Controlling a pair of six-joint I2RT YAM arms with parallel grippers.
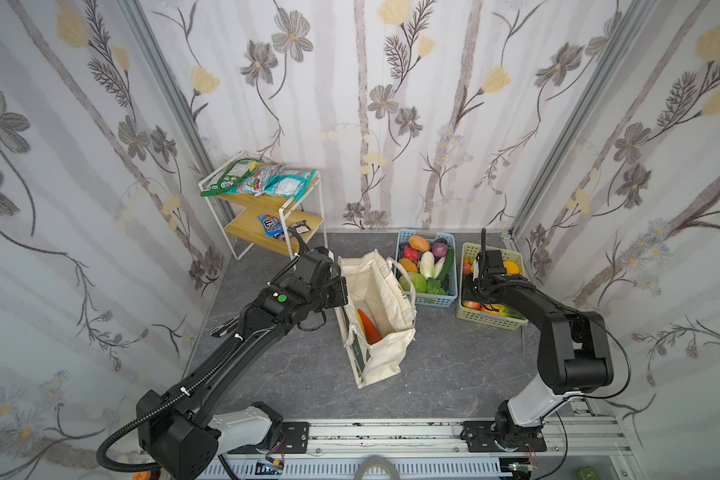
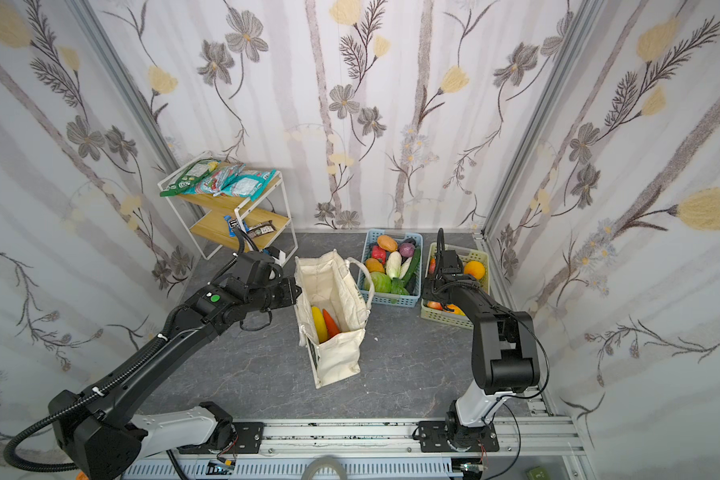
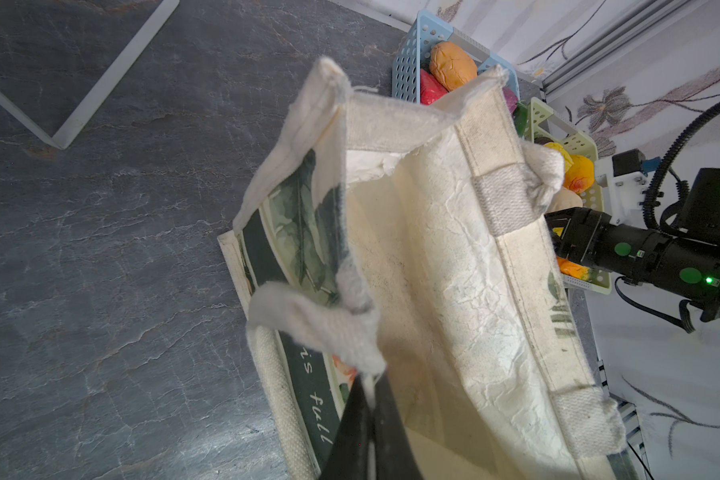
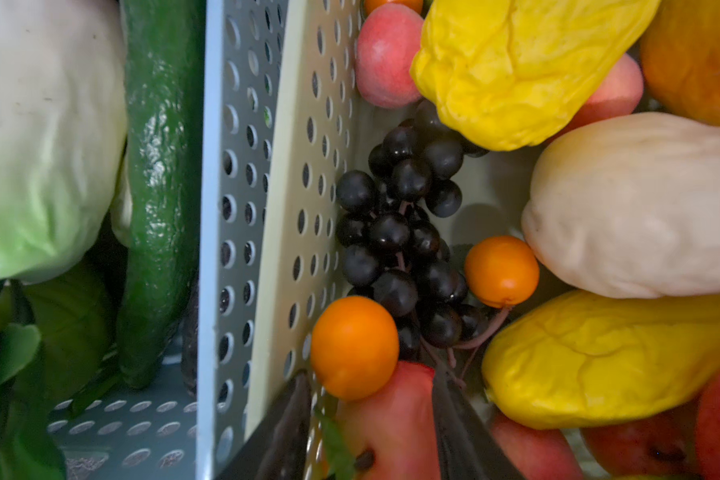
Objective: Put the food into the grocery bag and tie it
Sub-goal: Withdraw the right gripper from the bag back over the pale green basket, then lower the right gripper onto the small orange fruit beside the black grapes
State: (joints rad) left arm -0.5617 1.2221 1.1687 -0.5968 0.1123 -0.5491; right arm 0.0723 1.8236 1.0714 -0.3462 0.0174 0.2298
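- Grey veined worktop [image 1: 454, 374], with flowered walls [image 1: 391, 124] on three sides.
- Left claw [image 3: 373, 384] pinched shut on the grocery bag [image 1: 381, 291] rim, mid-worktop.
- Right claw [image 4: 371, 395] half open astride a red fruit [image 4: 391, 428].

Pale green slotted basket [image 1: 474, 319] sits directly under right hand [image 4: 375, 419]. Blue slotted basket [image 1: 433, 300] just beside it, toward left hand [image 3: 366, 419]. White two-tier rack [image 1: 246, 226] beyond left hand. Grey marbled bench [image 1: 454, 374] under all.
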